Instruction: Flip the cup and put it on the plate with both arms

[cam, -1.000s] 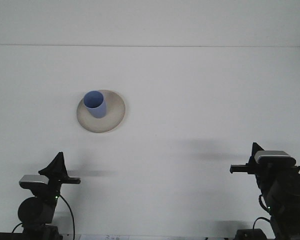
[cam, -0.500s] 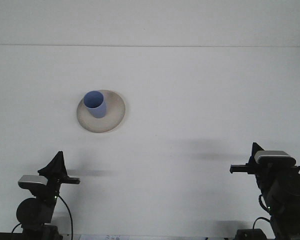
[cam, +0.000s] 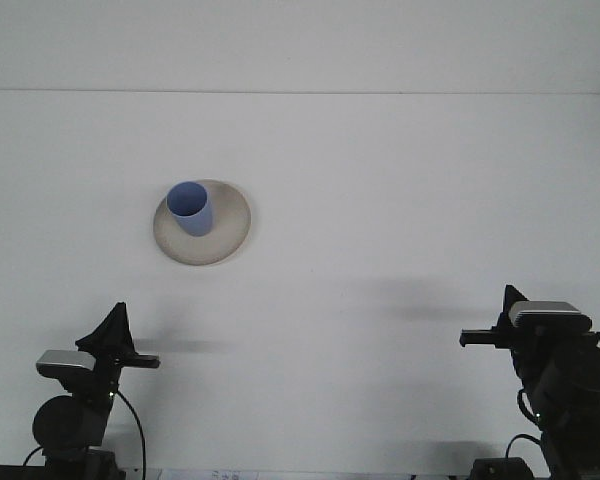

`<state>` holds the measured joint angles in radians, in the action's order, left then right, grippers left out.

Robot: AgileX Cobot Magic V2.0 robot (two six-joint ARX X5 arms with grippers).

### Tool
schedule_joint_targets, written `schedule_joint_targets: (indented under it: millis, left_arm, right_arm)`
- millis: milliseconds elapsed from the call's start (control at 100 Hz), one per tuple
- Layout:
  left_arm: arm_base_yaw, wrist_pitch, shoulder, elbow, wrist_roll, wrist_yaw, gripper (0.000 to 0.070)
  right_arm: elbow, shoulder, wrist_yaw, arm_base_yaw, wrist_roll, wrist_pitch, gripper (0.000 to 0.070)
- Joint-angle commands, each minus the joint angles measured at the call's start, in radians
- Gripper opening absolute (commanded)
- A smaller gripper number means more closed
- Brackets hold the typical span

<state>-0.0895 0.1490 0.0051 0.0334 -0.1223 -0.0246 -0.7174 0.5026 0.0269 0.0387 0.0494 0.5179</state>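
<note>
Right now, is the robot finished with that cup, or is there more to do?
It looks finished. The blue cup stands mouth-up on the beige plate, toward its left side. Nothing is in hand: the left gripper and right gripper sit low at the near edge of the white table, far from the plate. Nothing visible remains to do.

A light blue cup stands mouth-up on a round beige plate, set toward the plate's left side, apparently upright. The plate lies flat, left of centre.
</note>
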Motion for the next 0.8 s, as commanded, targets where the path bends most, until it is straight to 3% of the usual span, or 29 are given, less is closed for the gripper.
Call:
schedule_joint_targets:
  millis: [0,280,530,790]
  left_arm:
    - [0.000,0.010,-0.002,-0.019,-0.002,0.004,0.0012]
    - [0.000,0.010,-0.002,-0.019,-0.002,0.004,0.0012]
    - [0.000,0.010,-0.002,-0.019,-0.002,0.004,0.0012]
    - [0.000,0.010,-0.002,-0.019,-0.002,0.004,0.0012]
  right_arm:
    - [-0.009,0.002,-0.001,0.001,0.007,-0.009,0.0000]
    - [0.052,-0.043,-0.001,0.001,0.006,-0.092,0.0000]
    - [0.278,-0.246,0.000,0.001,0.006,-0.342,0.0000]
    - [0.460,-0.449,0.000,0.001,0.006,-0.369,0.0000]
